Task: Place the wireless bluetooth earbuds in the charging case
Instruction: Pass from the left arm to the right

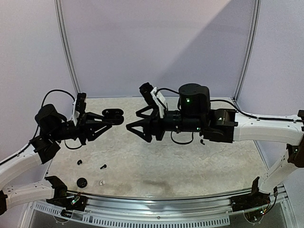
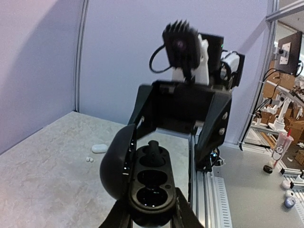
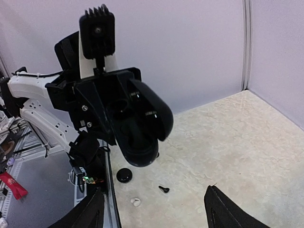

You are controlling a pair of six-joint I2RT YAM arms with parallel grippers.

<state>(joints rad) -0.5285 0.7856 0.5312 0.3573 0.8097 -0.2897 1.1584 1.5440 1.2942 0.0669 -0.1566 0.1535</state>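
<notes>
Pinches an open black case (image 1: 114,114) in the left jaws, up off the worktop (image 1: 190,166) and left of centre, with the lid (image 2: 116,159) swung out to one side. Holds the right jaws spread wide, fingers (image 3: 90,213) well apart, pointed at the case from the right. Stands near it there, touching nothing and carrying nothing.

Has one black earbud (image 2: 153,148) standing in the far well of the case, stem upward; cannot tell how fully seated.

Has a loose black earbud (image 1: 79,162) on the worktop below the left arm, and another black earbud (image 1: 103,166) a little to its right. Has a white earbud (image 1: 101,182) closer to the front edge, just beside a black disc (image 1: 81,182).

Shows from the left wrist a white oval piece (image 2: 99,148) and two white specks (image 2: 88,160) lying on the worktop beyond the case. Too small to name.
</notes>
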